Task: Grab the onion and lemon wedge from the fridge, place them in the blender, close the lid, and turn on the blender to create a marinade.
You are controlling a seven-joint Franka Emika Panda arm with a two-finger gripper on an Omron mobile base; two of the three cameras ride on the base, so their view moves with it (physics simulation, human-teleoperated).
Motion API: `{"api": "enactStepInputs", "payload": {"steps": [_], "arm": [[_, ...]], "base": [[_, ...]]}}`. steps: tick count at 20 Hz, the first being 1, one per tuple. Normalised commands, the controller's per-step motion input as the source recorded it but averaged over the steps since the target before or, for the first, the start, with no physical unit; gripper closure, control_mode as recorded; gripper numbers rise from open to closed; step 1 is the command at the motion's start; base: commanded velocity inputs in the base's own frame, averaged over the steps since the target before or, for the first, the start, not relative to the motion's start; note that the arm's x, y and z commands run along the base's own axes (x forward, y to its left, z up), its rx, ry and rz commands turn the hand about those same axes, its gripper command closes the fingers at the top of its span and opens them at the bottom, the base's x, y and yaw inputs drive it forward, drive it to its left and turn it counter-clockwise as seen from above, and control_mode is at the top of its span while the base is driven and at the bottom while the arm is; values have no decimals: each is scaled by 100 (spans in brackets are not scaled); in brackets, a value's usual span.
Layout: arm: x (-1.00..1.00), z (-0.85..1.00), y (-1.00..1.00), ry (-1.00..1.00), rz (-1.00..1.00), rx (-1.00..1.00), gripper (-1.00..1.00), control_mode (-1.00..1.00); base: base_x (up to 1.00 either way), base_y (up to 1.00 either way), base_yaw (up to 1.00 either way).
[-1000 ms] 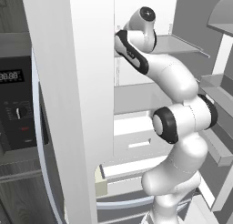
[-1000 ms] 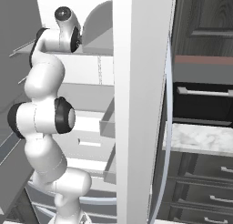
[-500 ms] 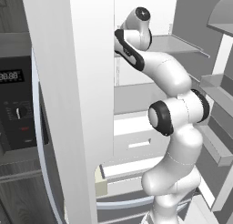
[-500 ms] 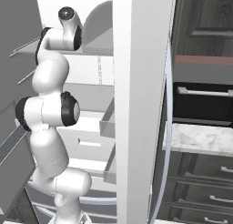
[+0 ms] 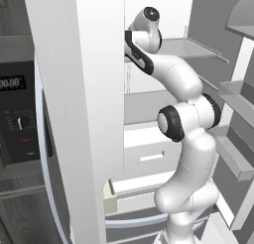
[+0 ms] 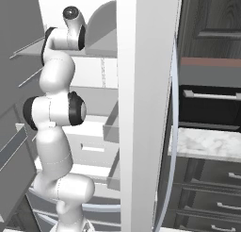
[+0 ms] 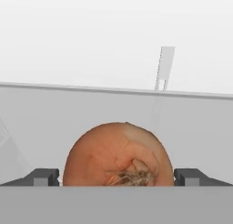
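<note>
Reaching deeper into the fridge [image 5: 163, 109] than a second ago, the arm is bringing its tool [image 7: 116, 176], fingers spread wide, around the onion [image 7: 118, 155] sitting on the shelf, so grabbing looks next.

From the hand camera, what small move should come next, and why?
Probably close the gripper. The onion sits centred between its two fingertips, which stand wide open on either side of it on the fridge shelf, so closing should take it.

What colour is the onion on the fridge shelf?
The onion is reddish-brown with a pale, dry root tuft; the hand view shows it best.
</note>
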Motion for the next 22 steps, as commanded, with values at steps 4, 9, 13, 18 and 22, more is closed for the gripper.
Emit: {"api": "enactStepInputs", "payload": {"steps": [4,9,13,18,22], "arm": [[19,-4,4,3,0,0,100,-100],[12,-8,1,5,0,0,100,-100],[9,-9,0,2,0,0,100,-100],[-1,-22,-1,-1,-1,0,100,-100],[-40,-72,-4,-18,-5,0,100,-100]], "base": [[0,0,0],[0,0,0],[0,0,0],[0,0,0],[0,0,0]]}}
